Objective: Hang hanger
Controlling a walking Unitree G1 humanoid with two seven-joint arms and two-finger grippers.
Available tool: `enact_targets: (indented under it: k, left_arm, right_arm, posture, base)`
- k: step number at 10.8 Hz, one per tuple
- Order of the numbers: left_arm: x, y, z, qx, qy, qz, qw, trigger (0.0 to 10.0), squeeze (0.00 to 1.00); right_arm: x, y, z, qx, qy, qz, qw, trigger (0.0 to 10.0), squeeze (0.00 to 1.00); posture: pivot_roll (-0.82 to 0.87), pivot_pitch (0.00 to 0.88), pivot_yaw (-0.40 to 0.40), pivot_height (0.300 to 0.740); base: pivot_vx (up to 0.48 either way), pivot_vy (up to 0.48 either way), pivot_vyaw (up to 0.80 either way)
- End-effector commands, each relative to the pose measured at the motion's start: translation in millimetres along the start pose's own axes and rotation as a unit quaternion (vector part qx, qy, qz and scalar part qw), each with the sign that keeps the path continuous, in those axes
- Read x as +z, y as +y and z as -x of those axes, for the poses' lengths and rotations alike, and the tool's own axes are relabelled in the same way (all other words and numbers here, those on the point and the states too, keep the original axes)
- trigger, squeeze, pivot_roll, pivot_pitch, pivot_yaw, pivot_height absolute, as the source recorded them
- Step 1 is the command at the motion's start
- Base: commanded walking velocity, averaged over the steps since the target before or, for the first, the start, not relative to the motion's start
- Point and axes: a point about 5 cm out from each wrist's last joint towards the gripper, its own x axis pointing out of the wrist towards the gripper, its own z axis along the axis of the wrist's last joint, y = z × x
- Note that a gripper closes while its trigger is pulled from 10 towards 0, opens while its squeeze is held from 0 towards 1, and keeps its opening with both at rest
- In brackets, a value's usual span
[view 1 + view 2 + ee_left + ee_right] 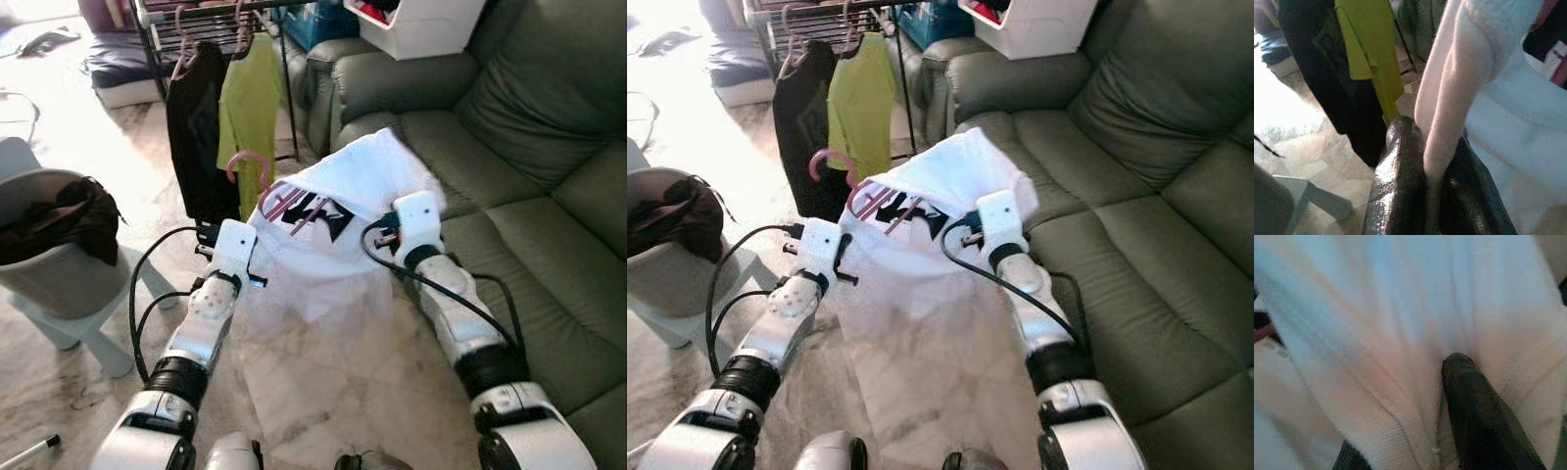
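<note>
From the head cameras, both arms hold a white T-shirt [338, 211] up between them before the grey-green sofa [529, 166], the pink hanger [251, 168] hooking out of its collar, near the black garment [201, 127] and lime-green shirt [250, 108] on the drying rack [162, 29]. At the left wrist, the left gripper [1426, 169] is pinched tight on a fold of the T-shirt. At the right wrist, the right gripper [1415, 431] likewise clamps the cloth, one black finger [1474, 406] lying over it.
</note>
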Motion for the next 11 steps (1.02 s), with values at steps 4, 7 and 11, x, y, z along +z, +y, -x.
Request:
enact_targets:
  k: [4, 7, 11]
  left_arm:
    - [44, 18.8, -5.6, 0.046, -0.072, 0.024, 0.996, 0.0, 0.00]
    - [50, -2.8, 1.5, 0.003, -0.100, -0.015, 0.995, 0.0, 0.00]
    - [39, -13.4, 7.0, -0.017, -0.094, -0.086, 0.992, 3.1, 0.00]
  right_arm:
    - [-13, -9.6, 1.7, -0.021, 0.012, 0.016, 1.000, 0.0, 0.00]
    - [3, -34.8, -9.0, -0.122, -0.006, 0.082, 0.989, 0.0, 0.00]
    - [45, -14.2, -28.6, -0.058, -0.081, 0.061, 0.993, 0.0, 0.00]
  posture:
    - [-0.03, 0.005, -0.017, 0.740]
    - [-0.02, 0.005, -0.016, 0.740]
    - [-0.02, 0.004, -0.018, 0.740]
  base:
    - [0.000, 0.000, 0.00]
    - [0.000, 0.000, 0.00]
    - [0.000, 0.000, 0.00]
